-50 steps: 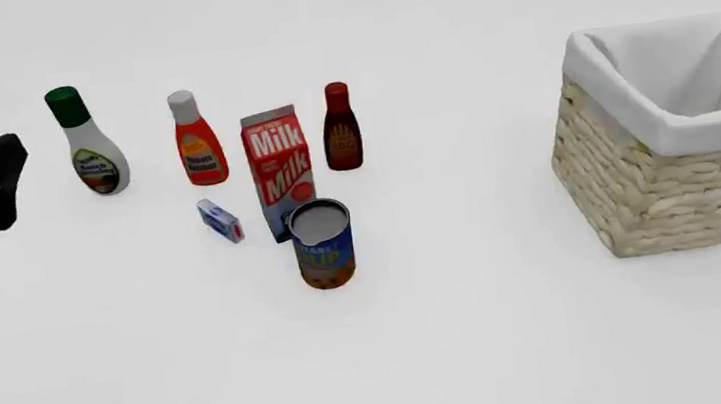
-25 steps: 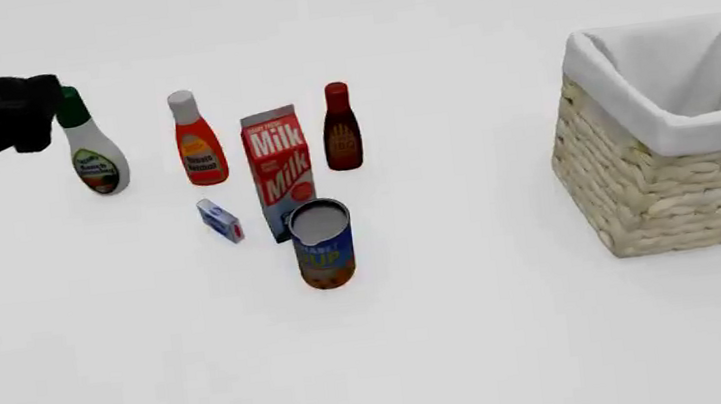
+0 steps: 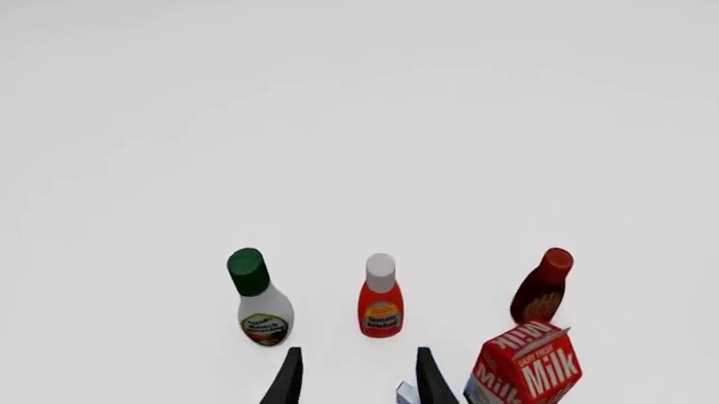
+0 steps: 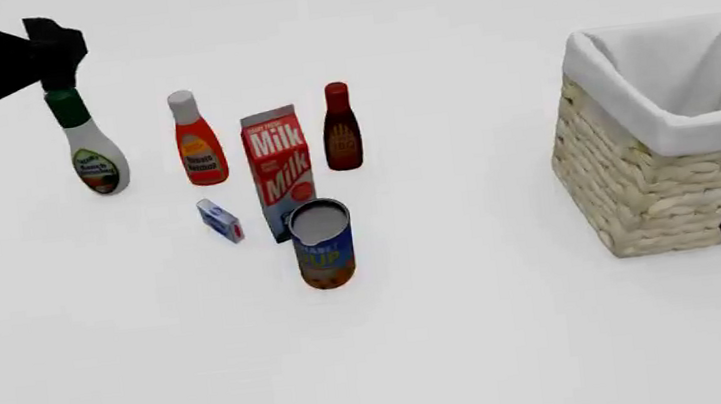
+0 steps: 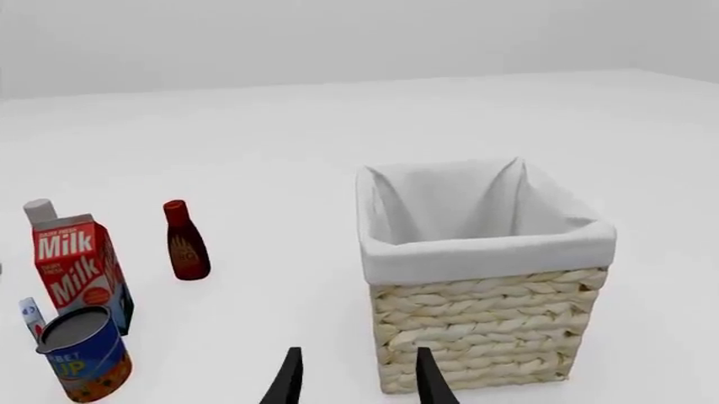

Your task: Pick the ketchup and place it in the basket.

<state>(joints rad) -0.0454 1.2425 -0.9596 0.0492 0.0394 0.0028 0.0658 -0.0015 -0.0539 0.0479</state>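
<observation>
The ketchup [image 4: 197,142] stood upright on the white desk [image 4: 482,330], untouched, in a loose row of bottles on the left half: a white bottle with a green cap [image 4: 89,145] was just to its left, and a dark red-brown bottle with a red cap [image 4: 341,129] stood further right. Between those two, a little nearer the arms, rose a red milk carton [image 4: 280,173], with a blue and orange can [image 4: 322,244] just in front of it and a small white and blue box [image 4: 219,220] lying near the carton's left side. The left pincer [image 3: 355,380] hung high at the far left of the desk, over the green cap as seen from the front; its wrist camera showed the two dark fingertips spread apart with nothing between them, pointing toward the ketchup and well apart from it. The basket [image 4: 660,186] sat well away on the right side of the desk, its white cloth lining folded over the rim and nothing visible inside. The right pincer [image 5: 355,379] waited low at the near right corner, just in front of the basket, its fingers likewise spread and holding nothing.
</observation>
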